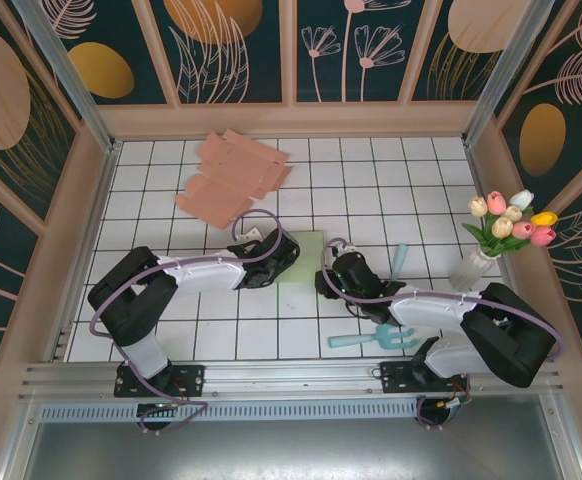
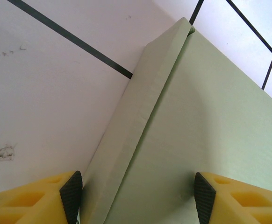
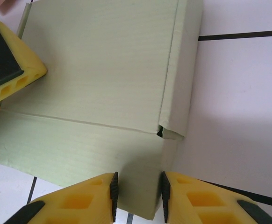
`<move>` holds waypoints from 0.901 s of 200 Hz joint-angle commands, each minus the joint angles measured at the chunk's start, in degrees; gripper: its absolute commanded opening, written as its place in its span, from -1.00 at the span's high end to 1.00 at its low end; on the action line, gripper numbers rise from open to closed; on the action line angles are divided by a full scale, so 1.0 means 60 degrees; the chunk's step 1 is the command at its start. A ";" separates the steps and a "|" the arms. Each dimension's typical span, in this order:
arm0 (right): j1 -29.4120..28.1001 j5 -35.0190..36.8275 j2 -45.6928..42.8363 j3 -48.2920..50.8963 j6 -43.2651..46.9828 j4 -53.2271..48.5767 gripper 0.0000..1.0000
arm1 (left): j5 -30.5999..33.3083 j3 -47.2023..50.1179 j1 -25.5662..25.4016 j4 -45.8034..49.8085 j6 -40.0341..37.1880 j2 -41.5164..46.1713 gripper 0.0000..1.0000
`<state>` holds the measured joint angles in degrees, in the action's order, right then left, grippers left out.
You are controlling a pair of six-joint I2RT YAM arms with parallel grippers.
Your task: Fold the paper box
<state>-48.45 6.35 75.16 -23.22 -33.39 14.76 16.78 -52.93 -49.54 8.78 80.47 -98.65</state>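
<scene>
Nearest, two arms are recorded at the near edge of the desk (image 1: 391, 190): the left arm (image 1: 156, 295) and the right arm (image 1: 476, 325), both extended towards the middle. One green paper box (image 1: 306, 250) is found at mid-desk, between the two grippers.

The left gripper (image 2: 138, 196) is set at the box's left side. Its jaws are partly closed, one finger over the desk and one over the box, with a side wall between them.

The right gripper (image 3: 138, 196) is set at the box's right side, with its jaws standing narrow about one corner. Whether the pads press the card cannot be told.

One heap of flat pink box blanks (image 1: 233, 178) is logged far left; its sheet count cannot be made out. Two teal tools are counted: one fork (image 1: 376, 338) near right, and one further tool (image 1: 399, 258) just right of the right gripper. One vase of tulips (image 1: 501, 235) is noted at the right edge.
</scene>
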 commanded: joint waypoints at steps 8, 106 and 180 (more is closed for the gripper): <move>-0.0096 -0.0010 -0.0037 0.0145 0.0122 0.0288 0.36 | 0.0119 0.0163 0.0097 0.0458 -0.0022 -0.0231 -0.30; -0.0143 0.0592 -0.0002 0.0355 0.0554 0.0593 0.38 | 0.0134 0.0134 0.0112 0.0530 -0.0037 -0.0170 -0.30; -0.0140 -0.0003 -0.0078 0.0413 0.0613 0.1018 0.39 | 0.0104 0.0131 0.0112 0.0519 -0.0066 -0.0243 -0.29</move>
<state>-48.86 8.05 75.16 -21.67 -30.46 17.93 16.95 -52.93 -49.47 8.78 80.44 -98.65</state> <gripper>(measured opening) 0.304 0.648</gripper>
